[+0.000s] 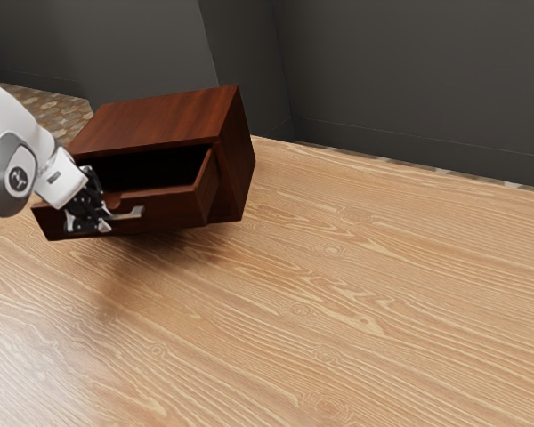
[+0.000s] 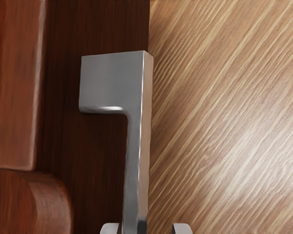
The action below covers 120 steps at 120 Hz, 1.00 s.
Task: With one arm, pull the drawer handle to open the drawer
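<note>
Our gripper (image 1: 89, 218) was at the handle (image 1: 129, 213) of the drawer (image 1: 165, 200). Its fingers stood apart, one on each side of the metal bar. In the wrist view one fingertip (image 2: 181, 227) had bare counter showing between it and the bar, while the other lay close against it. We therefore judged the bar straddled rather than clamped.

The drawer stood part-way out of its dark wooden cabinet (image 1: 173, 120), with a black gap open above its front. The cabinet sat on the counter (image 1: 338, 294) near the far edge, toward the corner on the exterior view's left.

The loose hold looked to us like the main risk. With only one finger bearing on the bar, a pull could let the handle slide out from between the fingers. A pull angled away from the drawer's travel might bind the drawer against the cabinet's sides. Nothing we could see held the cabinet down, so it might drag across the counter instead of giving up the drawer.

The drawer front faced the arm, toward the counter's near edge and the exterior view's left, and it would slide out that way. The handle's long axis ran level along the front, parallel to the counter, with a short leg turning in to the wood at its end.
</note>
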Each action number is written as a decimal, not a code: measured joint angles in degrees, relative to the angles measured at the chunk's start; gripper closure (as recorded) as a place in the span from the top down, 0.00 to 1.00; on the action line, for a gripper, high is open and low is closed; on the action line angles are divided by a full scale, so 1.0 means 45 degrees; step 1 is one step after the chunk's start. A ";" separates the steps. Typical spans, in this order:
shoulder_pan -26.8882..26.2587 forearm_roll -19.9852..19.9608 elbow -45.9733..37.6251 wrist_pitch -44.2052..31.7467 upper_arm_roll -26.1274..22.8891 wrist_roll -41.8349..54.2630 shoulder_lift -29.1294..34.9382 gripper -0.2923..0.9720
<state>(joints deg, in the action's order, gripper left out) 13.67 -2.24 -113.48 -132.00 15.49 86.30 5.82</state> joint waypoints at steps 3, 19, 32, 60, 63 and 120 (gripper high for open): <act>0.0004 0.0017 -0.0040 0.0001 -0.0007 0.0001 0.0057 0.27; 0.0005 0.0065 -0.0279 0.0001 -0.0030 0.0004 0.0295 0.27; 0.0014 0.0084 -0.0469 0.0002 -0.0052 0.0006 0.0468 0.27; 0.0014 0.0101 -0.0763 0.0000 -0.0141 0.0010 0.0786 0.27; 0.0018 0.0103 -0.0807 0.0000 -0.0150 0.0010 0.0822 0.27; -0.0002 0.0263 -0.0854 0.0795 -0.0275 0.0021 0.3117 0.30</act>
<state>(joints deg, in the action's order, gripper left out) 13.66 -1.06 -117.33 -128.42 14.25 86.40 19.85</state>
